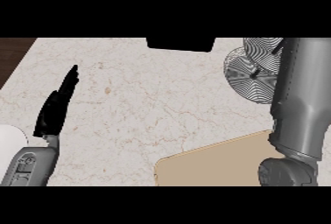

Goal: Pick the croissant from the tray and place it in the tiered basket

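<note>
The tan tray [213, 168] lies at the front right of the counter, and the part of it that shows is bare. The wire tiered basket [249, 81] stands at the back right. My right forearm [298, 109] rises from the lower right edge and stretches over the basket's right side to the top edge; its hand is out of view there. No croissant shows anywhere. At the left, my left hand [55, 107] rests open with its fingers straight and pointing away, holding nothing.
A black object [181, 43] sits at the counter's back edge near the middle. A white rounded thing [9, 140] pokes in at the left edge beside my left forearm. Dark wood [13, 52] shows past the counter's back left corner.
</note>
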